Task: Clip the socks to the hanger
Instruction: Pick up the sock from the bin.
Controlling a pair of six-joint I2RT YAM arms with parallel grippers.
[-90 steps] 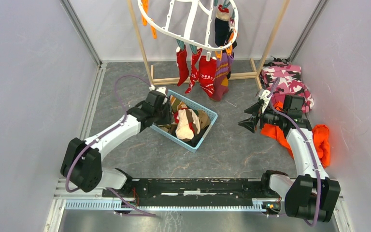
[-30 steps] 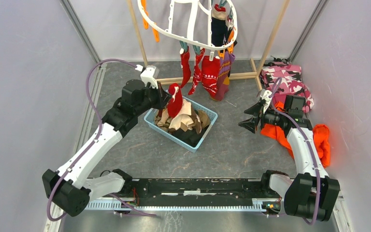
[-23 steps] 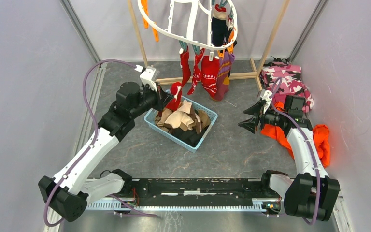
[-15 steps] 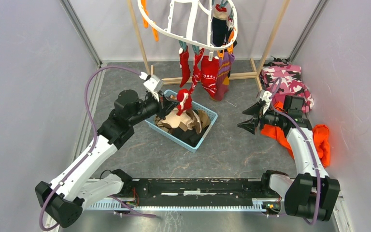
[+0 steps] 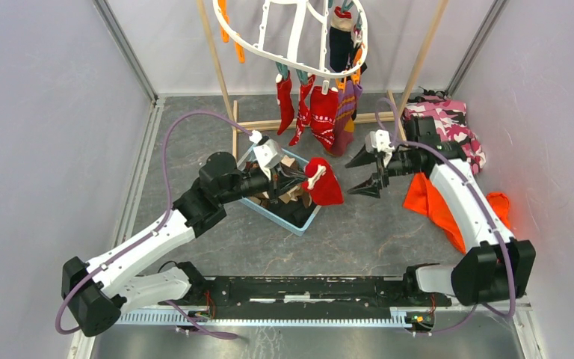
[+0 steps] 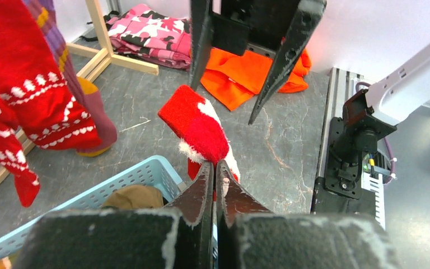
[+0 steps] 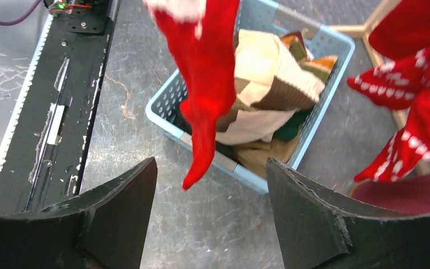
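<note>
My left gripper (image 5: 301, 179) is shut on a red sock (image 5: 323, 184) with white trim, held in the air past the right rim of the blue basket (image 5: 288, 222). In the left wrist view the sock (image 6: 200, 126) sticks out beyond my closed fingertips (image 6: 204, 171). My right gripper (image 5: 353, 178) stands wide open just right of the sock, facing it and apart from it. From the right wrist, the sock (image 7: 208, 67) dangles ahead of the open gripper (image 7: 210, 165). The white hanger (image 5: 269, 48) hangs at the back with several socks (image 5: 321, 112) clipped on. More socks (image 7: 269, 84) fill the basket.
A wooden pole rack (image 5: 220, 67) carries the hanger. A pink camouflage garment (image 5: 448, 123) and an orange cloth (image 5: 430, 209) lie on the floor at the right, beneath the right arm. Grey walls close in both sides.
The left arm lifted the red sock out of the basket and swung it right. The right arm moved left from above the orange cloth toward the sock, its jaws staying open.
</note>
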